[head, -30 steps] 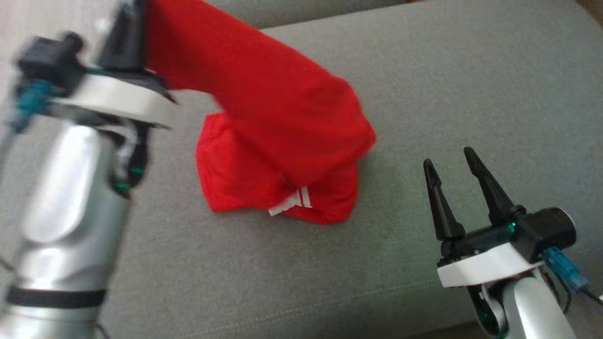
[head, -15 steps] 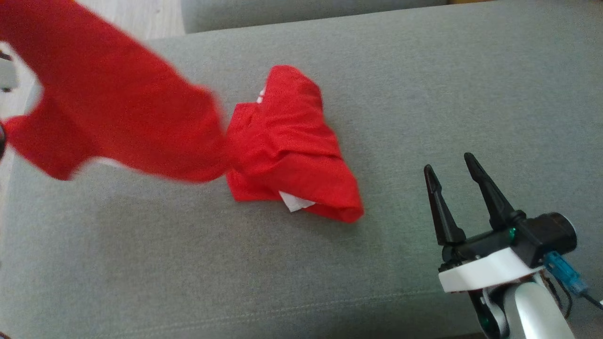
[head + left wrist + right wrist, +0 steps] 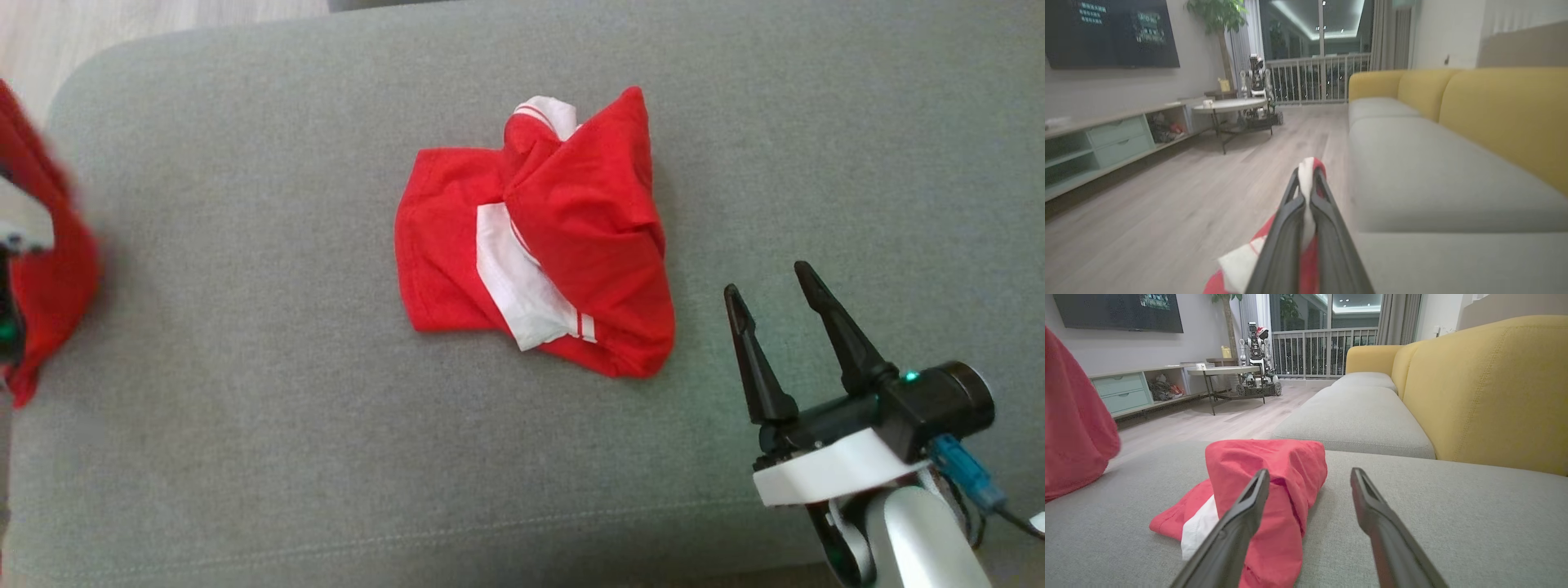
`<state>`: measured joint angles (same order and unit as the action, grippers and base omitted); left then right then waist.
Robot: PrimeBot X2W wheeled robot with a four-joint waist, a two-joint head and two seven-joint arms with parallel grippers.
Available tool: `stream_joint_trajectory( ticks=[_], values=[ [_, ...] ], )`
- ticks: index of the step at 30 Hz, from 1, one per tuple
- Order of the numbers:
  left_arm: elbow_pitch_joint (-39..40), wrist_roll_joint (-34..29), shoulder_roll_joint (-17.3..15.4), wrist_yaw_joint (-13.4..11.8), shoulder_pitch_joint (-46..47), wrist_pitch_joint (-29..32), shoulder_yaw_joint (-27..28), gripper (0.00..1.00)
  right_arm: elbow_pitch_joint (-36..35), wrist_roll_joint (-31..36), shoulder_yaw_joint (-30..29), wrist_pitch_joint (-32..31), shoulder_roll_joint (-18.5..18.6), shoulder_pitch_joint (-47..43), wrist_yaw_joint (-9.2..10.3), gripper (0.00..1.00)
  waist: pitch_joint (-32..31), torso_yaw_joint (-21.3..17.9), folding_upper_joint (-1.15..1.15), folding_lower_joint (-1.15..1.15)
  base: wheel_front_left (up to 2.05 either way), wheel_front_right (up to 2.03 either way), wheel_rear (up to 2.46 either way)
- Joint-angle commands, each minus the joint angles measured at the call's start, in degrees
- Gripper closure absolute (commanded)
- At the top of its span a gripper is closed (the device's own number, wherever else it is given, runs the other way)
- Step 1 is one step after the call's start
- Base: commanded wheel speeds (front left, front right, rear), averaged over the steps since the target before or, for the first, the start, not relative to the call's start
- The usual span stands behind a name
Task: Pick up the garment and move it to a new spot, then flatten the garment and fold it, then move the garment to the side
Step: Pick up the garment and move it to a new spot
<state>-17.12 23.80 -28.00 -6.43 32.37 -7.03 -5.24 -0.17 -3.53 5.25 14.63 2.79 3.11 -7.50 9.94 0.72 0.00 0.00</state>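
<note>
A red garment (image 3: 571, 237) with white patches lies crumpled in the middle of the grey sofa cushion (image 3: 245, 408); the same heap shows as the crumpled garment (image 3: 1274, 477) in the right wrist view. A second piece of red and white cloth (image 3: 1306, 175) is pinched between my left gripper's (image 3: 1307, 173) shut fingers, held out past the cushion's left end over the floor. That hanging red cloth (image 3: 49, 261) shows at the head view's left edge and again as red cloth (image 3: 1073, 424) at the left of the right wrist view. My right gripper (image 3: 767, 278) stands open and unladen just right of the heap.
A yellow sofa backrest (image 3: 1486, 388) runs along the right side, with another grey seat cushion (image 3: 1359, 416) beyond. Wooden floor (image 3: 1188, 183) lies off the cushion's left end, with a low cabinet (image 3: 1106, 143), a round table (image 3: 1229, 106) and another robot (image 3: 1257, 347) far off.
The head camera has shifted. The red cloth in my left gripper has swung left, away from the heap and off the cushion's end. The heap now shows a white patch. My right gripper holds still.
</note>
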Motion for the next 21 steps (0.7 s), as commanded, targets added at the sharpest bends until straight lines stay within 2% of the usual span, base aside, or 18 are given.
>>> stream_joint_trajectory(
  ticks=[1, 7, 13, 18, 21],
  values=[
    [-0.4, -0.3, -3.2, -0.2, 1.5, 0.3, 1.7, 1.0, -2.0, 0.7, 1.2, 0.4, 0.1, 2.1, 0.01, 0.0, 0.6, 0.0, 0.0, 0.0, 0.0, 0.0, 0.0],
    [-4.1, 0.4, 0.1, 1.0, -0.3, -2.4, -0.4, 1.0, -2.1, 1.7, 0.9, 0.4, 0.1, 2.2, 0.01, 0.0, 1.4, 0.0, 0.0, 0.0, 0.0, 0.0, 0.0],
    [-7.0, -0.7, 1.2, 2.5, 0.5, -2.3, -3.6, 1.0, -2.0, 1.7, 1.6, 0.4, 0.1, 2.6, 0.01, 0.0, 1.2, 0.2, 0.0, 0.0, 0.0, 0.0, 0.0],
    [-15.0, -0.7, 2.5, 1.1, 0.1, 0.0, -4.6, 1.0, -2.0, 1.8, 2.3, 0.4, 0.1, 2.9, 0.01, 0.0, 1.8, -0.2, 0.0, 0.0, 0.0, 0.0, 0.0],
    [-19.7, 0.2, 3.9, 1.8, -0.5, 0.4, -5.3, 0.98, -2.0, 2.1, 2.2, 0.4, 0.1, 3.3, 0.01, 0.0, 2.1, -0.7, 0.0, 0.0, 0.0, 0.0, 0.0]
  ],
)
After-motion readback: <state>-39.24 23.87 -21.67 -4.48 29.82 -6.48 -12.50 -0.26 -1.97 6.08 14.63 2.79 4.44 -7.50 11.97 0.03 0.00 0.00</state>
